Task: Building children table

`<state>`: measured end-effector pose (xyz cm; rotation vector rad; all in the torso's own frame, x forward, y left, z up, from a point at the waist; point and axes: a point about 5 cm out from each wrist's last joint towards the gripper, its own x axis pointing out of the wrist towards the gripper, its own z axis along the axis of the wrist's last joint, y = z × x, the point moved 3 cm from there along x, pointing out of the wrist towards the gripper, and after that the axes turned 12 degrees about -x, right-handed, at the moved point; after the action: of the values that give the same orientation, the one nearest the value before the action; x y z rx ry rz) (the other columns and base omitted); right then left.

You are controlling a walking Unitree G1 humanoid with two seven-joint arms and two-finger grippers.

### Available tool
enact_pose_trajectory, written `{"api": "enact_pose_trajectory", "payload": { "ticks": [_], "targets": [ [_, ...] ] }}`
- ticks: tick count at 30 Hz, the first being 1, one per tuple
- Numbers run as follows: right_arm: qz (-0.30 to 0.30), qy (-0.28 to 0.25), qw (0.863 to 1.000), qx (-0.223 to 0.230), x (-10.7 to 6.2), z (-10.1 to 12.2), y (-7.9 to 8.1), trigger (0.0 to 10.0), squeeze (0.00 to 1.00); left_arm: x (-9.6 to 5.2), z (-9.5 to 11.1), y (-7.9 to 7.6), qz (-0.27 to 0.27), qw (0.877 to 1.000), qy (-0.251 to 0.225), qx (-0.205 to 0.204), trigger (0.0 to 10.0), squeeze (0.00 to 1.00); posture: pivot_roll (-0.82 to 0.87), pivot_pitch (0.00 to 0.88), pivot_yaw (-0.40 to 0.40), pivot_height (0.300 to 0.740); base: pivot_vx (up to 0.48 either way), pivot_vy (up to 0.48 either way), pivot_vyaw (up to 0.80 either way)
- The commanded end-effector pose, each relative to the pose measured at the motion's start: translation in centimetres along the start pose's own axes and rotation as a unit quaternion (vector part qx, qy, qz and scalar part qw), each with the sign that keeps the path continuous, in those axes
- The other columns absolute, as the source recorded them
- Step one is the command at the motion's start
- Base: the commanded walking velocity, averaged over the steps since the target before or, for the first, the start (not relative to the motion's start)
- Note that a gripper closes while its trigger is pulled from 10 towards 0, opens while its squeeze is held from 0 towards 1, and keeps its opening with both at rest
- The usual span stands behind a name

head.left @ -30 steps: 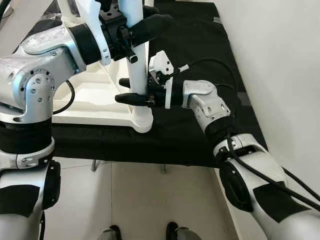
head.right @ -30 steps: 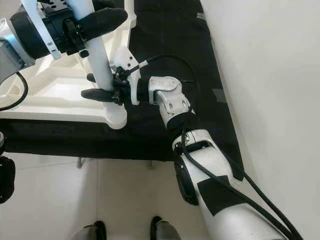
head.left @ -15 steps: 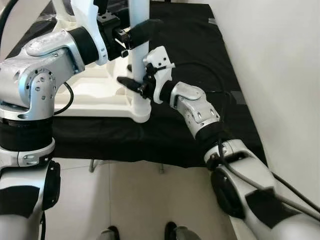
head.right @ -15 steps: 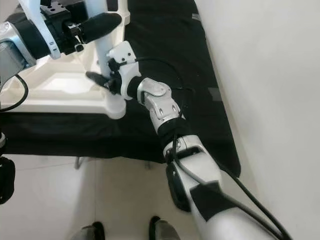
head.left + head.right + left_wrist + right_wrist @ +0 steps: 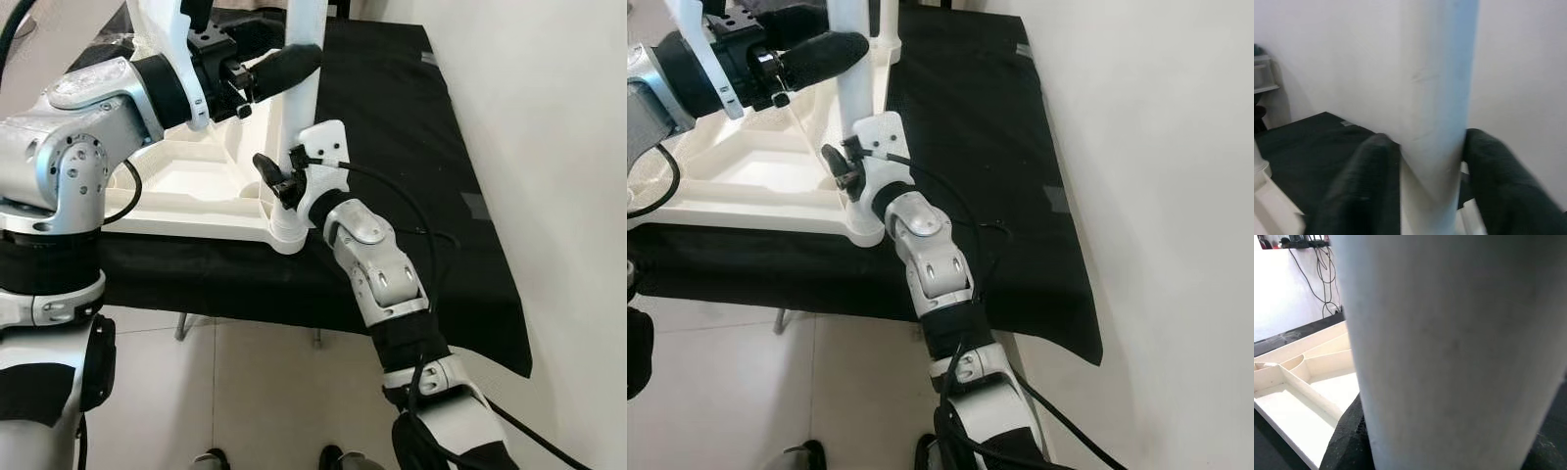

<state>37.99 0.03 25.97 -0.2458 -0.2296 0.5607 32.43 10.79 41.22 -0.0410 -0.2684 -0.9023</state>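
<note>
A white table top [image 5: 186, 196] lies upside down on the black-covered bench [image 5: 411, 147]. A white table leg [image 5: 302, 108] stands upright in its near right corner socket [image 5: 284, 227]. My left gripper [image 5: 300, 61] is shut on the leg high up; in the left wrist view the leg [image 5: 1435, 122] sits between both black fingers [image 5: 1356, 191]. My right gripper [image 5: 284, 178] is shut on the same leg just above the socket, one finger showing left of it. In the right wrist view the leg [image 5: 1449, 357] is right against the camera, beside the ribbed underside [image 5: 1303, 387].
A white wall [image 5: 549, 147] runs close along the right of the bench. The bench's front edge [image 5: 245, 304] is near me, with tiled floor [image 5: 245, 392] below. My right forearm [image 5: 377, 274] crosses that edge.
My right wrist has turned around the leg's base, and its forearm has swung from the right side round towards me. The left gripper keeps its hold higher up. The camera has hardly shifted.
</note>
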Motion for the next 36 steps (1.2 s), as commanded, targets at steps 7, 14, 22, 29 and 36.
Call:
{"api": "enact_pose_trajectory", "payload": {
  "ticks": [7, 14, 22, 29, 36],
  "targets": [
    [0.041, 0.119, 0.991, 0.050, -1.6, -4.4, 3.4, 3.0, 0.00, -0.3, 0.1, 0.6, 0.005, 1.000, 0.000, 0.007, 0.0, 0.00, 0.05, 0.263, -0.115, 0.740, 0.000, 0.000, 0.00],
    [0.089, 0.047, 0.994, 0.032, -0.7, -1.7, 2.2, 10.0, 1.00, -0.4, 0.2, 0.4, 0.003, 1.000, 0.000, 0.009, 0.0, 0.00, 0.06, 0.256, -0.113, 0.740, 0.000, 0.000, 0.00],
    [0.290, -0.093, 0.952, -0.027, -0.8, 3.0, -1.5, 10.0, 0.00, -0.2, 0.0, 0.3, -0.003, 1.000, 0.002, 0.010, 0.0, 0.00, 0.06, 0.243, -0.109, 0.740, 0.000, 0.000, 0.00],
    [0.410, -0.096, 0.906, -0.048, -1.3, 3.1, -1.1, 2.5, 0.00, -0.2, -0.1, 0.4, -0.007, 1.000, 0.004, 0.009, 0.0, 0.00, 0.07, 0.245, -0.104, 0.740, 0.000, 0.000, 0.00],
    [0.451, -0.085, 0.887, -0.050, -1.1, 2.4, -0.7, 0.0, 0.00, -0.3, 0.1, 0.3, -0.008, 1.000, 0.007, 0.012, 0.0, 0.00, 0.09, 0.253, -0.102, 0.740, 0.000, 0.000, 0.00]
  ]
}}
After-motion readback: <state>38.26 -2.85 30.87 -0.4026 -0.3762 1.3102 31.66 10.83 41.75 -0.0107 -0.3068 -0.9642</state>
